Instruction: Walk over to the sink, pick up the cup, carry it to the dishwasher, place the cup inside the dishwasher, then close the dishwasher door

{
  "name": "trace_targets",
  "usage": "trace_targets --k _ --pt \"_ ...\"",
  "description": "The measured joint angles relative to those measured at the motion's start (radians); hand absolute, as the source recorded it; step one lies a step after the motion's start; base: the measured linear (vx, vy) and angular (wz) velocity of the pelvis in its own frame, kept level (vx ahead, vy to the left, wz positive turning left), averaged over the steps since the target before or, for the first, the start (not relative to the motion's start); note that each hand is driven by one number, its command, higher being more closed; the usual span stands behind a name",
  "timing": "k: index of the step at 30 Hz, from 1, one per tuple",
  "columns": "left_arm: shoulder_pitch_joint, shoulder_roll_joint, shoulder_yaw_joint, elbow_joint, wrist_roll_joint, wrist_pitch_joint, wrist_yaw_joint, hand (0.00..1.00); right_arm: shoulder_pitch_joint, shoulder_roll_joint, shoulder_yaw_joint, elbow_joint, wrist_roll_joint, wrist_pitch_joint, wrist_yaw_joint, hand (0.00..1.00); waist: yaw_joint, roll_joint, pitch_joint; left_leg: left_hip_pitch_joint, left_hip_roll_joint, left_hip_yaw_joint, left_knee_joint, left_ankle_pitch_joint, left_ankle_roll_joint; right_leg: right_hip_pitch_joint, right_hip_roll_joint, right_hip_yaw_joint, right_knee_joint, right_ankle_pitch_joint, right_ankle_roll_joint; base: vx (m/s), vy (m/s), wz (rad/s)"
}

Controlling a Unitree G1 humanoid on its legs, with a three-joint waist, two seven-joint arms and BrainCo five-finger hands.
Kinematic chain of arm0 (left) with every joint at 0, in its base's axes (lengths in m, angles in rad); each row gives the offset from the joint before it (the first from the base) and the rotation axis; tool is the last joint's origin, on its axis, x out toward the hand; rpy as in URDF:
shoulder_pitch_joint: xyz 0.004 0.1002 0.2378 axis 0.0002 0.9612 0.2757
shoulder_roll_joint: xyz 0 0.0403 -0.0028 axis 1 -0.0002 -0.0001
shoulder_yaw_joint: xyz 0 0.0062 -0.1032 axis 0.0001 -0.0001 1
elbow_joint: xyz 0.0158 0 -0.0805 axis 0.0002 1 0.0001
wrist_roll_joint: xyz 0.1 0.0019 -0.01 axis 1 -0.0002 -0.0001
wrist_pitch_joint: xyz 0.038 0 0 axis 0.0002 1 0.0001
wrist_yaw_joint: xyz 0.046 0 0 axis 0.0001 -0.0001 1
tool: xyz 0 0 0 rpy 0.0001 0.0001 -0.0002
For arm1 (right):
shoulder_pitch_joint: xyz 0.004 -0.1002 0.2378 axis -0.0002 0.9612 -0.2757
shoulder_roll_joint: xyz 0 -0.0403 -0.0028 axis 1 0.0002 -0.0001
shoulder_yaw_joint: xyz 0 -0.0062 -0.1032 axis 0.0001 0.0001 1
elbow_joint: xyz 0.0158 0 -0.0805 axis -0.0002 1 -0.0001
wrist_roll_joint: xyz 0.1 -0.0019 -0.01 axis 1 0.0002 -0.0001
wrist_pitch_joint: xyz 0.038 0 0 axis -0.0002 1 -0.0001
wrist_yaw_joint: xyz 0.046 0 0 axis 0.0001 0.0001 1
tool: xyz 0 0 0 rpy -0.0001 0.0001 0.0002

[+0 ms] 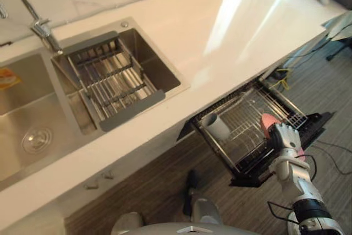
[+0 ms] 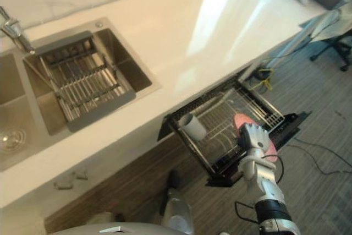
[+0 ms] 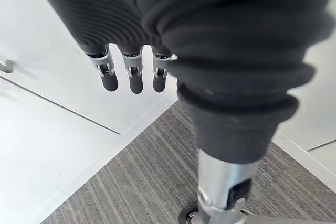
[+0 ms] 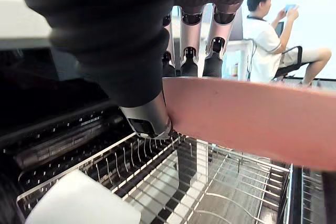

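Placing step: pink plate (image 4: 252,119) held over the open dishwasher rack (image 1: 247,108).
The fingers (image 4: 190,30) and thumb are closed on the rim of the plate, which hangs just above the rack wires, near 1 white cup (image 1: 215,126) already inside. The next move, I judge, is to lower it into a free slot and let go. The right hand (image 1: 284,136) reaches out below the bench (image 1: 220,42). The left hand (image 3: 131,72) hangs loose and holds nothing.

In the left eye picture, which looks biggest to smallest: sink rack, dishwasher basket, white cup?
1. Sink rack and dishwasher basket: they look about alike, too close to rank.
2. White cup: clearly smallest.
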Motion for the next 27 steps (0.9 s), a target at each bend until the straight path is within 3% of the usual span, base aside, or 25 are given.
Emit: trace_targets --k 5,7,13,19,20,24,27 --pt "-0.068 0.023 -0.015 -0.01 -0.002 -0.03 0.001 0.0 -0.154 0.001 0.018 0.156 0.07 0.035 -0.086 1.0 0.013 0.016 0.114 -0.115 -0.001 -0.037 0.067 -0.002 -0.003 -0.057 -0.015 -0.032 -0.011 0.022 -0.01 -0.03 -0.012 0.24" --pt "-0.099 0.024 -0.023 -0.014 -0.025 -0.047 0.007 0.0 -0.241 -0.015 0.016 0.217 0.127 0.04 -0.135 1.0 0.015 0.045 0.181 -0.168 0.001 -0.057 0.104 -0.007 -0.005 -0.069 -0.015 -0.05 -0.037 0.045 -0.013 -0.04 0.024 0.2" --pt "-0.15 0.025 -0.104 0.024 -0.083 -0.079 0.045 0.0 -0.426 -0.077 0.047 0.352 0.205 0.046 -0.196 1.0 0.029 0.117 0.244 -0.263 -0.005 -0.061 0.141 -0.012 -0.002 -0.135 -0.019 -0.046 -0.062 0.078 -0.018 -0.03 0.084 0.06" --pt "-0.216 0.01 -0.137 0.07 -0.111 -0.116 0.065 0.0 -0.507 -0.112 0.075 0.4 0.321 0.09 -0.195 1.0 0.031 0.162 0.273 -0.341 -0.008 -0.064 0.161 -0.011 -0.001 -0.204 -0.019 -0.041 -0.076 0.099 -0.026 -0.03 0.111 0.03" --pt "-0.225 0.005 -0.139 0.075 -0.117 -0.122 0.068 0.0 -0.508 -0.119 0.074 0.4 0.346 0.097 -0.195 0.0 0.03 0.171 0.283 -0.342 -0.008 -0.065 0.16 -0.011 -0.001 -0.204 -0.019 -0.041 -0.078 0.099 -0.026 -0.03 0.114 0.01" --pt "-0.247 -0.008 -0.141 0.117 -0.141 -0.136 0.07 0.0 -0.51 -0.115 0.073 0.416 0.444 0.125 -0.184 0.0 0.029 0.183 0.299 -0.358 -0.013 -0.064 0.151 -0.011 -0.001 -0.224 -0.017 -0.019 -0.081 0.103 -0.025 -0.04 0.116 -0.08" --pt "-0.264 -0.039 -0.134 0.142 -0.141 -0.136 0.069 0.0 -0.494 -0.08 -0.006 0.419 0.599 0.145 -0.172 0.0 0.029 0.185 0.301 -0.353 -0.016 -0.065 0.152 -0.01 -0.001 -0.232 -0.016 -0.012 -0.082 0.105 -0.026 -0.02 0.109 -0.08"
